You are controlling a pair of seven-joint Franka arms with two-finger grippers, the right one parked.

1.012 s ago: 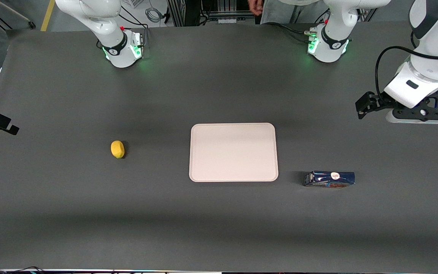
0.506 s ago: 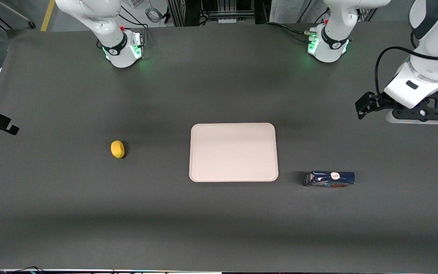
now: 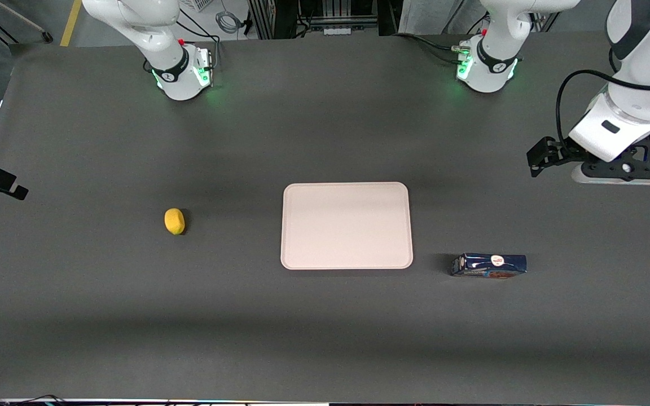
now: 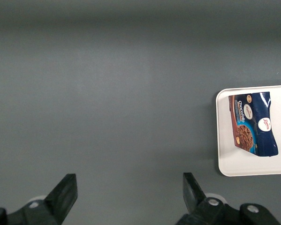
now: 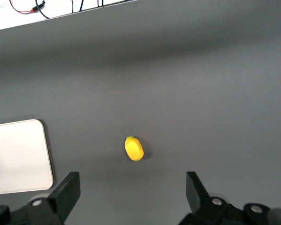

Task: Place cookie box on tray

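Here we are at the very start of the job: nothing is picked up yet. The cookie box (image 3: 488,265) lies flat on the worktop (image 3: 325,327), near the tray (image 3: 347,225) but apart from it, toward the working arm's end, about level with the tray edge closest to the front camera. Its long side runs along the worktop, logo face up, which I'd say leaves the narrow width free for a pinch from above.

The tray sits mid-worktop, bare, rim low, so I expect no trouble lifting a box over it.

The gripper (image 3: 618,169) hangs high above the worktop, well out from the tray at the working arm's end and farther from the front camera than the box. The wrist view shows the gripper (image 4: 128,183) released, jaws spread wide, nothing between them but grey worktop. That same view catches the box (image 4: 254,123) against the pale tray (image 4: 224,154); the front view shows a clear gap between them, so I read that as line of sight only.

A yellow lump (image 3: 174,220) rests on the worktop, well apart from the tray toward the parked arm's end, out of the way.

The step in hand, as I judge it: bring the gripper over the box and down, jaws across the narrow width. The risk is a glossy, light carton skidding or tipping if caught off-centre.
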